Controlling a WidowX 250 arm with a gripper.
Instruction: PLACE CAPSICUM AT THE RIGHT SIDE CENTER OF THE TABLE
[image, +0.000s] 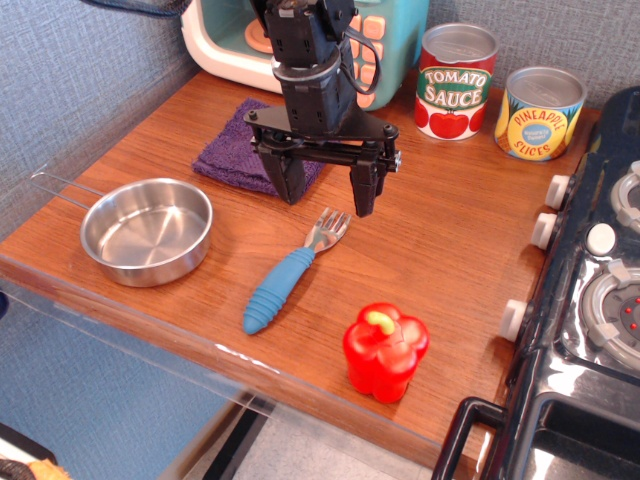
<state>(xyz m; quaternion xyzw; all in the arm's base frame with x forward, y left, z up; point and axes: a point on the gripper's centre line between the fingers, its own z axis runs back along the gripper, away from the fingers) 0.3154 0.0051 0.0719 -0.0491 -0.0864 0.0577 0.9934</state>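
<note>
The capsicum (385, 351) is a glossy red lobed toy pepper with a short yellow stem. It stands upright on the brown wood-grain table (440, 250), near the front edge toward the right. My gripper (327, 195) hangs open and empty above the table's middle, behind and left of the capsicum. Its two black fingers (364, 190) point down over the head of a fork. Nothing is between them.
A blue-handled fork (290, 272) lies between gripper and capsicum. A steel pan (147, 232) sits at the left. A purple cloth (245, 145), a toy microwave (240, 35), a tomato sauce can (455, 82) and a pineapple can (539, 113) stand behind. A black toy stove (590, 300) borders the right.
</note>
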